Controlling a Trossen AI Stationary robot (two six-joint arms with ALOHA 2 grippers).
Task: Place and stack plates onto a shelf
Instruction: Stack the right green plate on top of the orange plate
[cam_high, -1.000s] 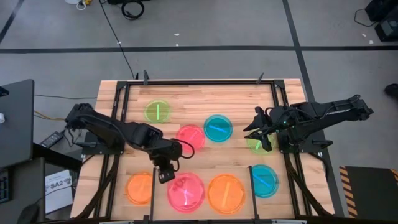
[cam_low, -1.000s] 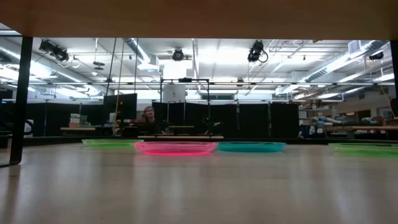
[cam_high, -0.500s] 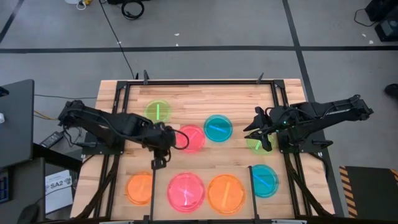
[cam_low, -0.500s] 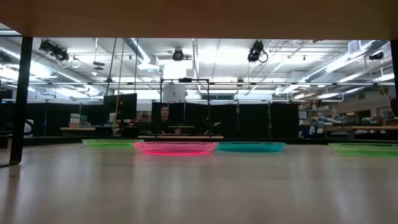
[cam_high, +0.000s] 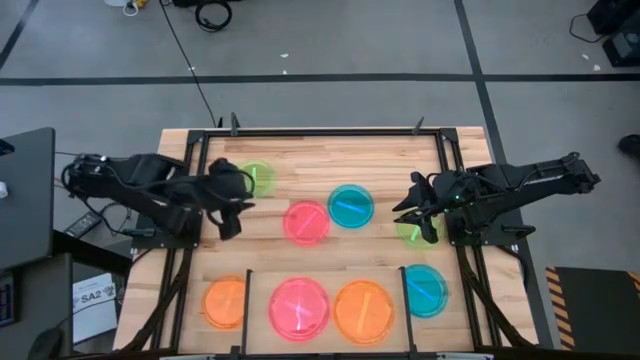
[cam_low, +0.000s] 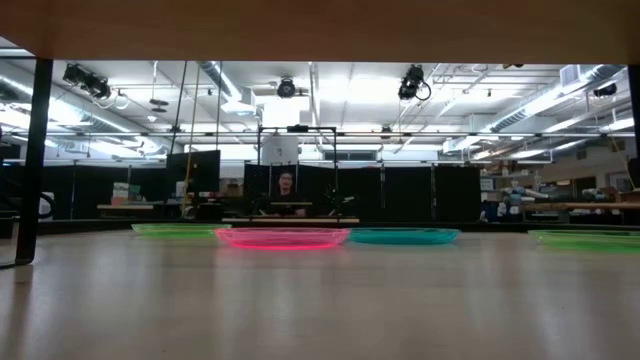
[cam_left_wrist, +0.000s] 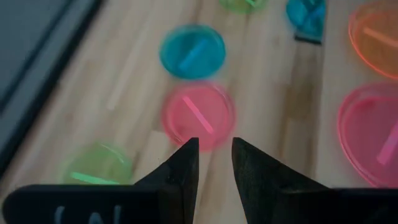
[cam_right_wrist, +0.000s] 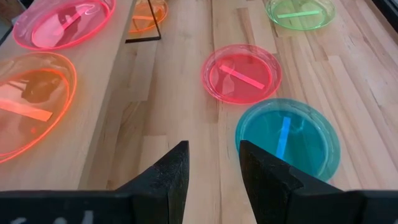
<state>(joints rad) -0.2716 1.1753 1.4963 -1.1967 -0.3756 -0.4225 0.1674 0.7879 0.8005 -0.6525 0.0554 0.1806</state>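
In the high view eight neon plates lie flat on the wooden table. A green plate (cam_high: 255, 178), a small pink plate (cam_high: 306, 222), a cyan plate (cam_high: 350, 205) and a second green plate (cam_high: 415, 230) lie mid-table. An orange plate (cam_high: 225, 303), a big pink plate (cam_high: 299, 308), a big orange plate (cam_high: 363, 311) and a second cyan plate (cam_high: 425, 290) lie along the near edge. The wire shelf (cam_high: 405, 295) stands around the big pink and orange plates. My left gripper (cam_high: 235, 210) hovers open left of the small pink plate (cam_left_wrist: 198, 115). My right gripper (cam_high: 403, 212) waits open over the right green plate, facing the cyan plate (cam_right_wrist: 287, 138).
Thick black rails (cam_high: 190, 180) run along the table's left, right and far sides. The low view shows four plates' rims on the table, with the pink one (cam_low: 282, 237) in the middle, and a person (cam_low: 286, 190) in the room behind. Bare wood lies between the two rows of plates.
My left gripper has drawn back from beside the big pink plate at the near edge, travelling toward the table's far-left, and now sits left of the small pink plate. No plate has moved. The right arm has kept still.
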